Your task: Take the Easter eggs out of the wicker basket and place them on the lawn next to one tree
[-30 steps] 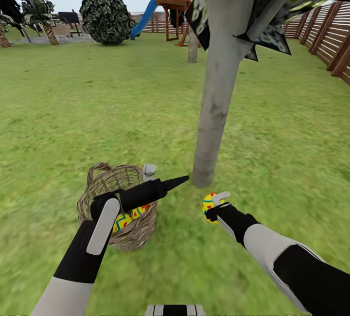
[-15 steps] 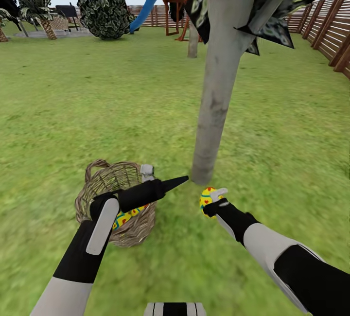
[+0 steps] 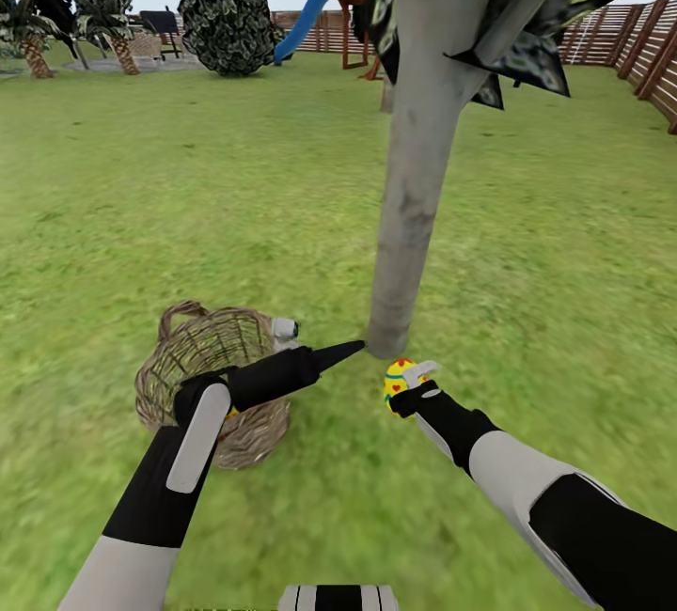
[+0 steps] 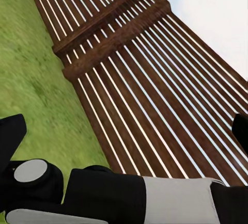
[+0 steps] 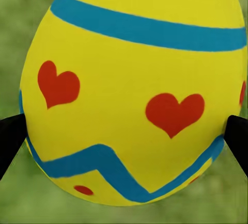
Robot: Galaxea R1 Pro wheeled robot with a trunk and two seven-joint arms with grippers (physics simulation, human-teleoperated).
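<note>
Right gripper [image 3: 410, 383] closer to tree [image 3: 404, 244], still clamping egg [image 3: 396, 382]

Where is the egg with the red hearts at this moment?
In the head view, the egg is held in the right gripper, low over the lawn just in front of the tree trunk, right of the basket.

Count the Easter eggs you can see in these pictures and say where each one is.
1: an egg with red hearts, held in the right gripper near the tree base. The left arm covers much of the wicker basket, so more may be hidden.
</note>
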